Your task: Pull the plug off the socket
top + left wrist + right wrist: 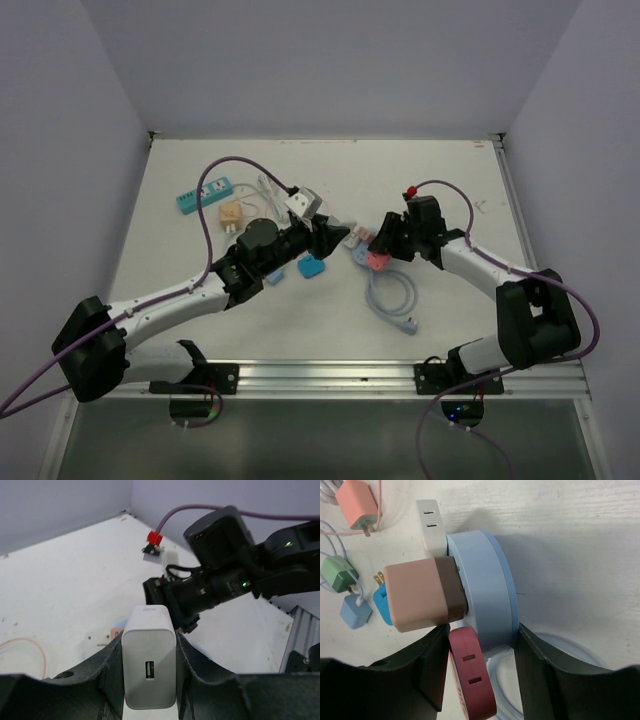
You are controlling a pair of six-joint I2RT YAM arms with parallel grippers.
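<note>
The pink plug (pixel 415 597) sits pushed into the flat face of the round blue socket (pixel 487 580), its brown base hard against the disc, a bit right of the middle of the table (pixel 330 160). A white outlet lobe (pixel 432 522) and a red outlet lobe (pixel 472 685) stick out from the socket's edge on either side of the plug. The right claw (pixel 482 630) reaches in from the right and pinches the socket. One finger presses on the blue rim and the other on the red lobe, just beside the plug's base, so the plug itself lies outside the grip. From the left, the left claw (pixel 148 645) is pressed together on a white charger (pixel 150 670), USB port facing its camera. That charger doesn't touch the socket. The socket's pale blue cord (pixel 392 298) coils on the near side. A blue charger (pixel 311 267) lies just left of the socket, and a teal power strip (pixel 205 195) lies far left.
</note>
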